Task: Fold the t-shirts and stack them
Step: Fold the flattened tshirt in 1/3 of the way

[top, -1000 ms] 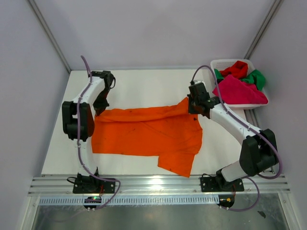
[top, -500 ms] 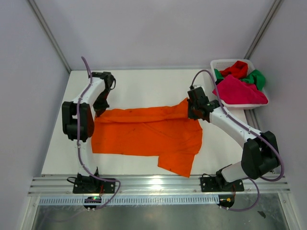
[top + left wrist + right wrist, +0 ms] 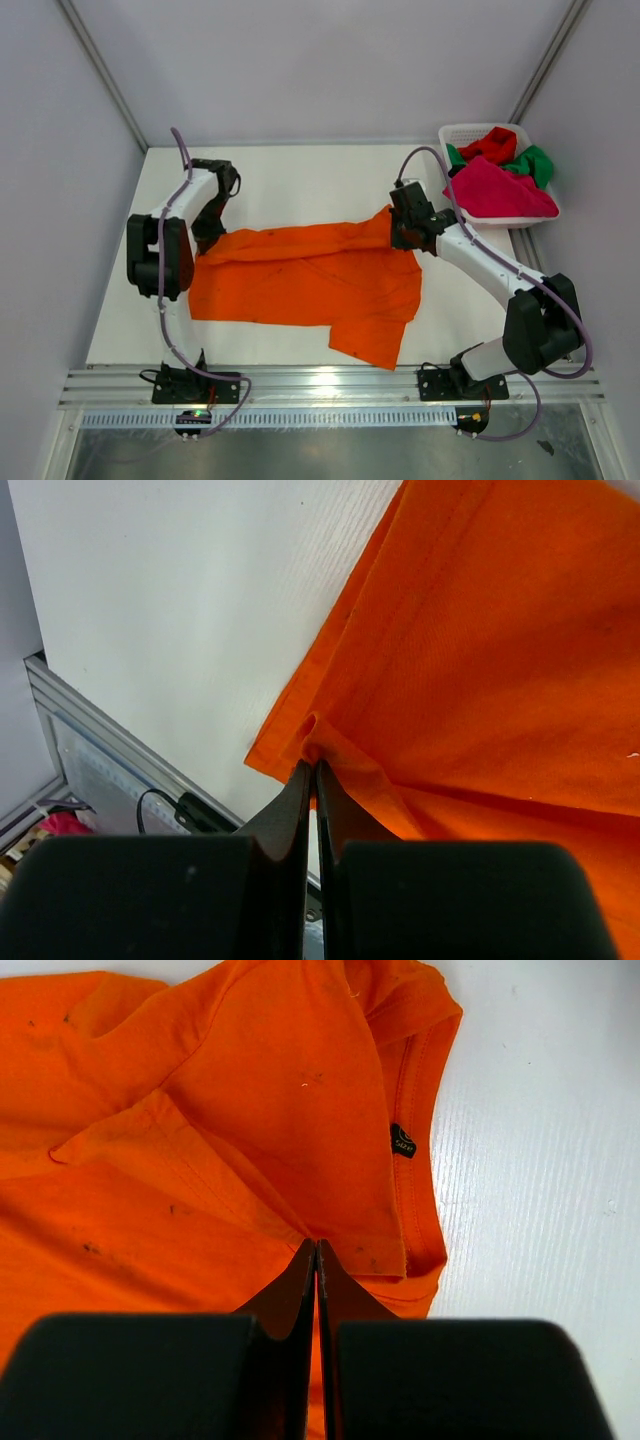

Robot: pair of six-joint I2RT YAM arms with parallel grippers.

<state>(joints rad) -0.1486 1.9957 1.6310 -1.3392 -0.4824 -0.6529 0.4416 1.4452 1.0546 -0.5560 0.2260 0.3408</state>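
Top external view:
- Orange t-shirt (image 3: 310,285): lies spread on the white table (image 3: 300,180), mid-table, with one sleeve towards the near right.
- Left gripper (image 3: 207,235): at the shirt's far-left corner.
- Right gripper (image 3: 400,232): at the shirt's far-right corner.
- White basket (image 3: 455,128): far right; holds the red t-shirt (image 3: 492,145), green t-shirt (image 3: 537,163) and magenta t-shirt (image 3: 495,192).

Left wrist view:
- Fingers pressed together, pinching a fold at the orange hem.

Right wrist view:
- Fingers pressed together, pinching orange cloth beside the collar.
- Black label (image 3: 402,1141) on the collar.
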